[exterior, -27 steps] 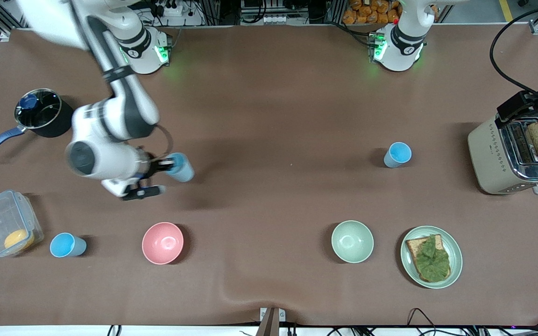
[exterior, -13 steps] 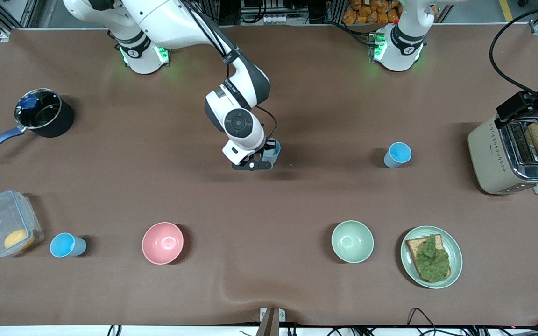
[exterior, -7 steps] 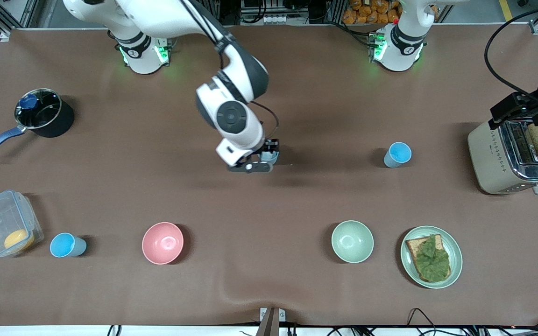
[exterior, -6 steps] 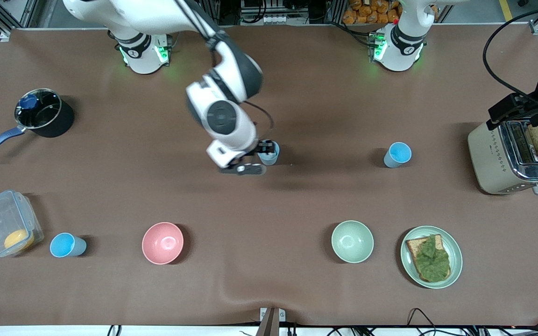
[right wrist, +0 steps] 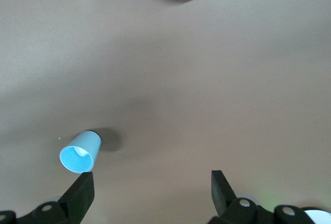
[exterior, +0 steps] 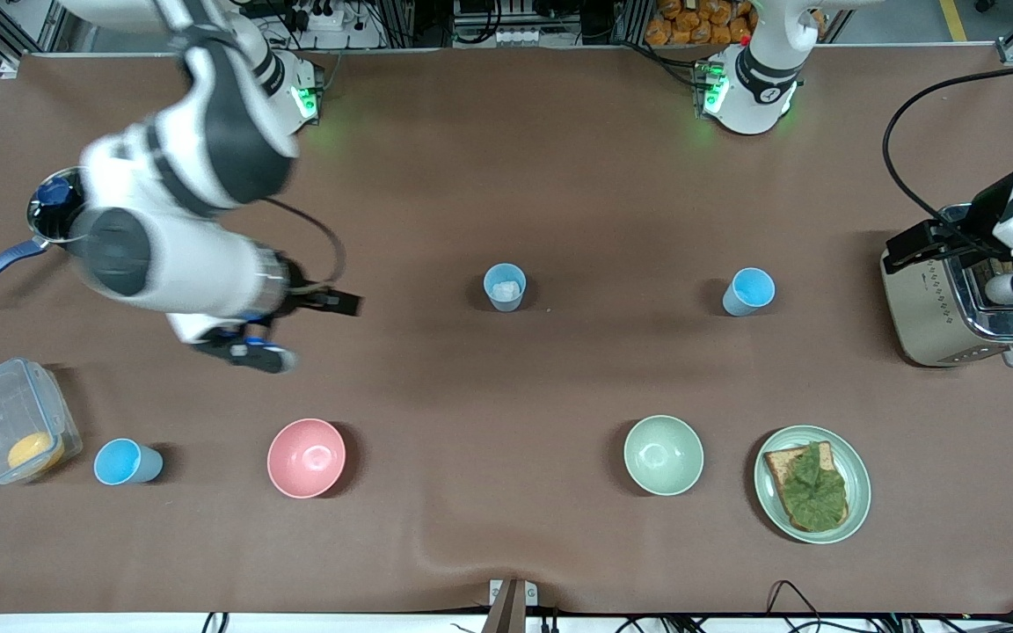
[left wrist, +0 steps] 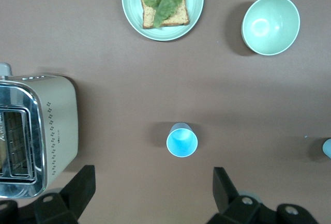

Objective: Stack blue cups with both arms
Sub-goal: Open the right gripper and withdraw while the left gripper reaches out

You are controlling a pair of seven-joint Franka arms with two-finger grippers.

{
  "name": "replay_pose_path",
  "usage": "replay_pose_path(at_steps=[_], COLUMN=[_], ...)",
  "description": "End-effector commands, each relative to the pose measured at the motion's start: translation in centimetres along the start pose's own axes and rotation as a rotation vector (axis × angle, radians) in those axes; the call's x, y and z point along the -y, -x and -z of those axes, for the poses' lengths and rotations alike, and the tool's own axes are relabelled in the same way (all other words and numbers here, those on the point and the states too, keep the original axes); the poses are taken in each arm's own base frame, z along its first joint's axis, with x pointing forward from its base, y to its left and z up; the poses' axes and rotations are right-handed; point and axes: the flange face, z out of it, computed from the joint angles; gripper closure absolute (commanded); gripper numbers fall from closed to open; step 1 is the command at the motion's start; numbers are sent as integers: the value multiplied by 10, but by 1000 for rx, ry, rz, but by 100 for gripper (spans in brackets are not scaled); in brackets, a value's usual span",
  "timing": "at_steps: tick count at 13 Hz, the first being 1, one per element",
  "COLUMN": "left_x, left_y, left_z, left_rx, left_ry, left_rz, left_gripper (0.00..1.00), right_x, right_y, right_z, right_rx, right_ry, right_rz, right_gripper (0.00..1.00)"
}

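Hovering my right gripper (exterior: pixel 304 330) over bare table toward the right arm's end, fingers spread wide, holding nothing. Cup with white scrap (exterior: pixel 505 287) stands upright mid-table, well apart from it; same cup in right wrist view (right wrist: pixel 78 153). Second blue cup (exterior: pixel 747 291) stands toward the left arm's end. My left gripper (left wrist: pixel 152 195) hangs high by the toaster (exterior: pixel 955 299), fingers wide apart, empty; that cup (left wrist: pixel 181 140) shows below it. Third blue cup (exterior: pixel 124 462) sits near the front edge, between container (exterior: pixel 10 422) and pink bowl (exterior: pixel 306 457). Open table around the two middle cups.
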Motion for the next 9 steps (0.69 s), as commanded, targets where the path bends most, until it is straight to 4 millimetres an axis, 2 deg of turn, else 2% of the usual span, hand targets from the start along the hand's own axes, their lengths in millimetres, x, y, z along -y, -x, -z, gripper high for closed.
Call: replay_pose_path(at_steps=[1,2,3,4,6,9], left_x=[-7,-14,-17,-18,-28,-52], left_y=[0,2,2,2,4,12], left_z=[-2,-11,-21,-37,-69,-115], left_rx=[-2,13,18,31,47,64], left_ry=[38,41,40,38,36,28], left_rz=[-13,-16,-16,-17,-30,-23], left_gripper=[0,0,0,0,0,0], right_x=[-50,-75,-91,-114,-146,-186], right_y=[3,0,1,-1,9,33], right_z=[34,47,60,70,86,81], right_rx=[-3,-20,-42,-59,-121,-273], right_ry=[44,72,94,118,178,194], right_rz=[104,164,240,278,308,326], right_gripper=[0,0,0,0,0,0])
